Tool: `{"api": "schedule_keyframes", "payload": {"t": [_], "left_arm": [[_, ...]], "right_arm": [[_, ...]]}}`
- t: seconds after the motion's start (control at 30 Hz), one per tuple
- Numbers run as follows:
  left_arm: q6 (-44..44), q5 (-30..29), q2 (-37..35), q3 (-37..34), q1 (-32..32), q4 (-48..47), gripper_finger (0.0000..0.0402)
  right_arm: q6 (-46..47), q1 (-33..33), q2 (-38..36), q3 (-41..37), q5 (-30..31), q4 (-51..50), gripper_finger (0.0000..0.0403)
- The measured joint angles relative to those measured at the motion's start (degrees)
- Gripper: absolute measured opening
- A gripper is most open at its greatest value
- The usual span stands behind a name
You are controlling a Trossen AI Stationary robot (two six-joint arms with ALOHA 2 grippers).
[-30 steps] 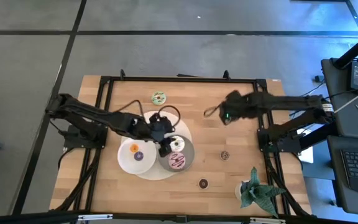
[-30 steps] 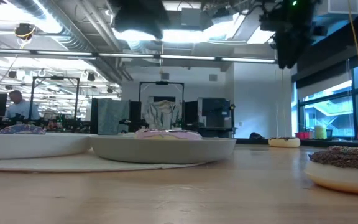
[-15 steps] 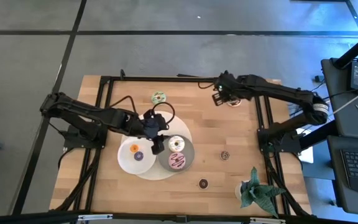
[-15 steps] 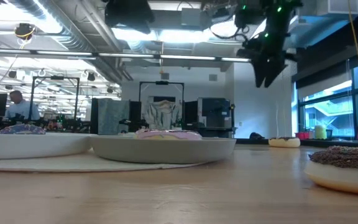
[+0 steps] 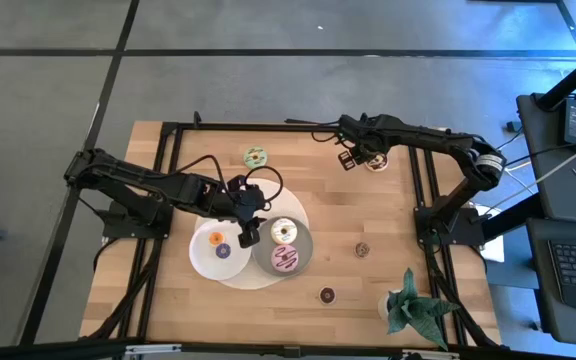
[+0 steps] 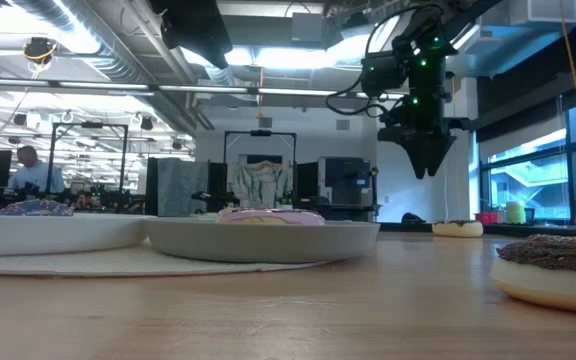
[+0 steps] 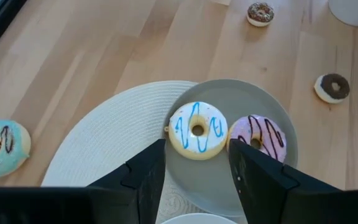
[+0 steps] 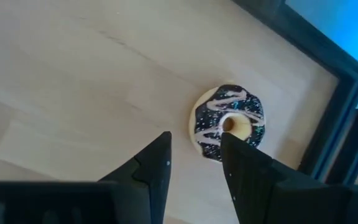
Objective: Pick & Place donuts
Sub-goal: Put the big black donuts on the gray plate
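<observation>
Both arms (image 5: 138, 185) are matte black with looping black cables; green lights glow above the right gripper (image 6: 426, 165), whose fingers taper.

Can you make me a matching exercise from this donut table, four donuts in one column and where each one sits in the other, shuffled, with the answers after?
Column one:
1. white donut with blue drizzle
2. green donut
3. dark iced donut with white drizzle
4. small orange donut

Column two:
A. on the white plate
B. on bare wood at the table's far edge, left of centre
C. on the grey plate, beside the pink donut
D. on bare wood near the far right corner, under the open right gripper

Pairs: 1-C, 2-B, 3-D, 4-A
</observation>
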Motion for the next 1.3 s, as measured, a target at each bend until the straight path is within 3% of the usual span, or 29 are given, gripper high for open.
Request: {"api": "schedule_keyframes", "payload": {"t": [0.2, 0.5, 0.87, 1.3], "left_arm": [[0.60, 0.10, 0.00, 0.00, 0.02, -0.12, 0.0176], [0.62, 0.10, 0.00, 0.00, 0.02, -1.64, 0.0171], [0.62, 0.12, 0.02, 0.00, 0.02, -2.52, 0.0173], [0.62, 0.12, 0.04, 0.00, -0.09, -2.70, 0.0175]], "right_arm": [[2.30, -1.91, 1.85, 0.00, -4.63, -0.09, 0.0168], [3.02, -2.58, 2.52, 0.00, -3.53, -0.72, 0.0240], [2.98, -4.49, 8.75, 0.00, -2.12, -0.85, 0.0243], [1.78, -7.89, 15.85, 0.00, -6.41, -0.60, 0.0232]]}}
